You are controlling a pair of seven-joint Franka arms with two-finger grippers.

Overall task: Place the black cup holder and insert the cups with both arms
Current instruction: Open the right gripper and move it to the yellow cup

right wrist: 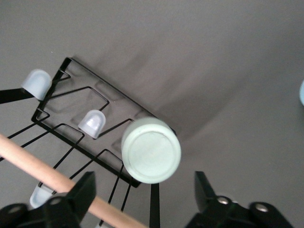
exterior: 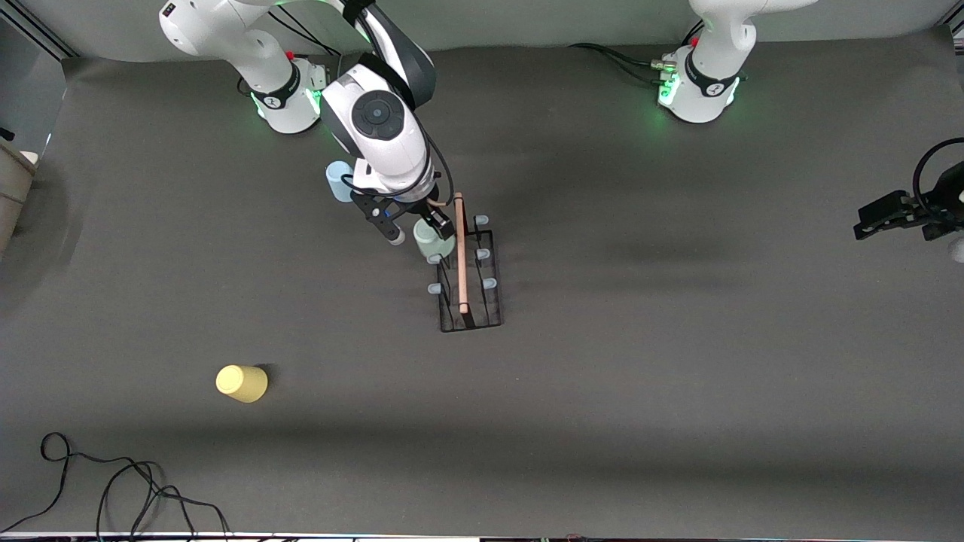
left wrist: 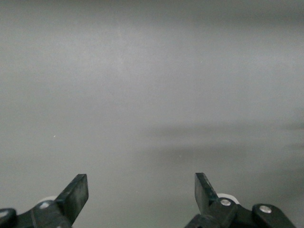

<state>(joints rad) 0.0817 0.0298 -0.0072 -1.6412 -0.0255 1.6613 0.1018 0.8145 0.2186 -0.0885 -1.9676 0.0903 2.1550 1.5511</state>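
The black cup holder [exterior: 471, 324] stands mid-table, its wood handle [exterior: 462, 256] pointing toward the bases; it also shows in the right wrist view [right wrist: 71, 62]. The mint cup [exterior: 431, 242] sits upside down over the rack's corner nearest the right arm's base, its bottom facing the right wrist camera [right wrist: 151, 150]. My right gripper [exterior: 416, 229] is open just above that cup [right wrist: 145, 190], not touching it. The light blue cup [exterior: 338, 181] stands beside the right arm, partly hidden. The yellow cup [exterior: 242, 383] lies nearer the front camera. My left gripper [exterior: 866, 220] waits open and empty [left wrist: 141, 190].
Several pale-tipped pegs [exterior: 482, 254] stand free on the rack. Black cables [exterior: 113, 489] lie at the table's front edge toward the right arm's end. A box edge [exterior: 11, 188] shows off the table at that same end.
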